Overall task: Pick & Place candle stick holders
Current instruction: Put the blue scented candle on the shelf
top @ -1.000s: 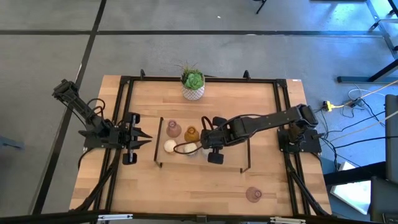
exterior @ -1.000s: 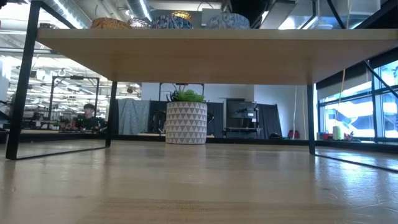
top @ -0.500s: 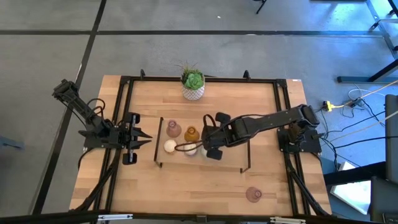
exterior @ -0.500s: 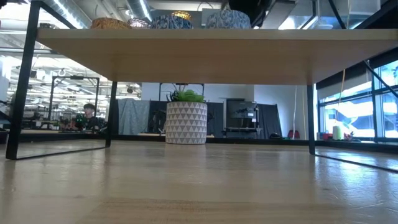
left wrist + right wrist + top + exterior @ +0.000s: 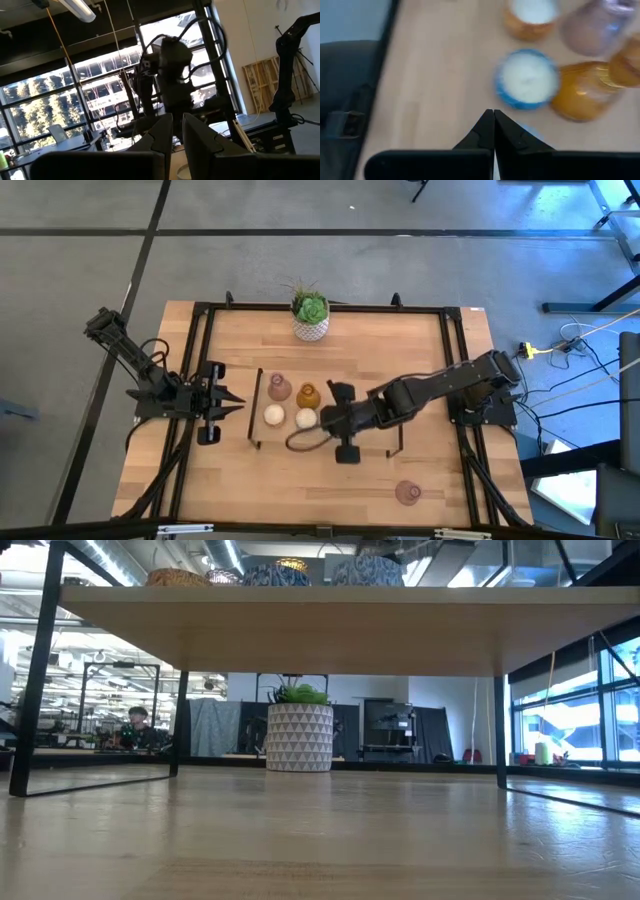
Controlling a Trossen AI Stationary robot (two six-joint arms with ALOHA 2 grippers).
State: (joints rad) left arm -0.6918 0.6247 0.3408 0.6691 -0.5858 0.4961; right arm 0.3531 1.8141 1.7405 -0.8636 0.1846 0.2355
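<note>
On the shelf, we judge the amber holder (image 5: 308,394) glassy, slippery, best pinched at its neck; right claw (image 5: 327,423) fully closed, empty.

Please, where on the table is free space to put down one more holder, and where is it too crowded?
Free: the bare wood between the plant pot and the amber holder, and the near strip left of the lone pink holder. Crowded: the middle, where the other holders cluster and the shut right gripper hovers beside a cream holder.
</note>
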